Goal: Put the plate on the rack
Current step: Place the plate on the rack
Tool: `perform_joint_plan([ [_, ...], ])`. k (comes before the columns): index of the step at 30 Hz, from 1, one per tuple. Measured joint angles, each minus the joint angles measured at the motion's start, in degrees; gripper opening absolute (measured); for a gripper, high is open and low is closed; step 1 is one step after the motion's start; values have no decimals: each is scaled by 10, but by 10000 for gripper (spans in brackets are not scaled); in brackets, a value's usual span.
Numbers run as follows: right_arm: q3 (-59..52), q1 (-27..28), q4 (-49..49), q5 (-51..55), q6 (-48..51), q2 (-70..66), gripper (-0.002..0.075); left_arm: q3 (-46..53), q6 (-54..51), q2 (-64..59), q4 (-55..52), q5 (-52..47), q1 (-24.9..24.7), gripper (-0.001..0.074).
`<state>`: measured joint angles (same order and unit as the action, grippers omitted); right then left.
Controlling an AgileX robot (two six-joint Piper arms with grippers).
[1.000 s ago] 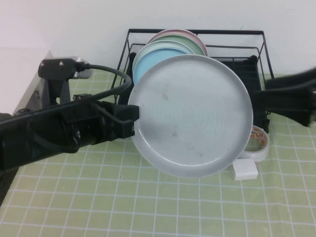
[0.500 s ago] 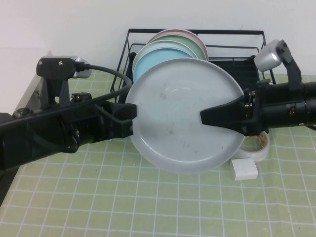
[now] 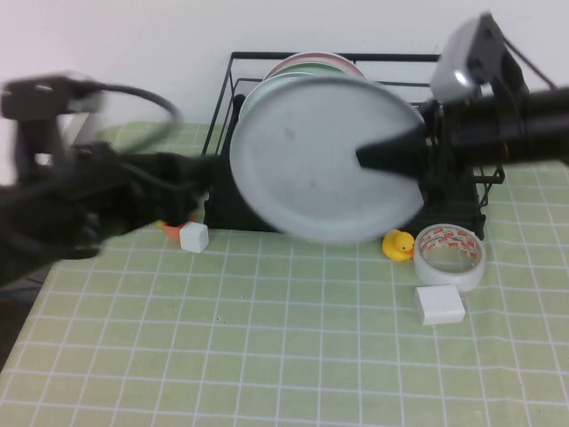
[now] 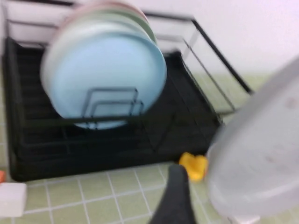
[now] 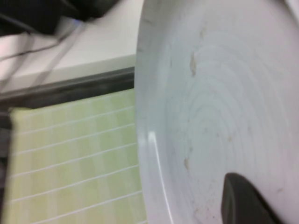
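The large light grey plate (image 3: pixel 302 160) is held up on edge in front of the black wire rack (image 3: pixel 356 56). My right gripper (image 3: pixel 366 158) is shut on the plate's right rim, and one dark finger (image 5: pixel 243 200) lies on its speckled face (image 5: pixel 210 116). My left gripper (image 3: pixel 197 189) is off to the plate's left, apart from its rim and open. One of its fingers (image 4: pixel 175 196) shows beside the plate (image 4: pixel 261 149) in the left wrist view. The rack (image 4: pixel 187 107) holds a light blue plate (image 4: pixel 107 70) with green and pink plates behind it.
A yellow duck (image 3: pixel 399 245), a tape roll (image 3: pixel 450 255) and a white block (image 3: pixel 439 305) lie on the green mat at the right front of the rack. A white cube (image 3: pixel 194 237) and a small orange thing (image 3: pixel 169 229) lie at its left front.
My right gripper came in and took the plate's right rim. My left gripper let go and pulled back left. The plate rose and moved toward the rack.
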<state>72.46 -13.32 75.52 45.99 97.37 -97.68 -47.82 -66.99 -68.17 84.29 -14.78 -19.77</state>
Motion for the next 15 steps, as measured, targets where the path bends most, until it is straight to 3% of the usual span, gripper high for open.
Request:
perform_joint_plan([
  [2,43,0,-3,-9,4,-25,152,11,59,26,-32,-2,17,456],
  [6,141,0,-6,1,6,-87,152,49,175,86,-140,-45,60,180],
  [8,209,0,-10,24,7,-125,152,70,218,111,-181,-83,83,84],
  [11,300,0,-32,62,10,-179,152,102,255,141,-210,-142,115,22],
  [15,415,0,-61,80,8,-254,152,129,268,173,-225,-202,129,4],
])
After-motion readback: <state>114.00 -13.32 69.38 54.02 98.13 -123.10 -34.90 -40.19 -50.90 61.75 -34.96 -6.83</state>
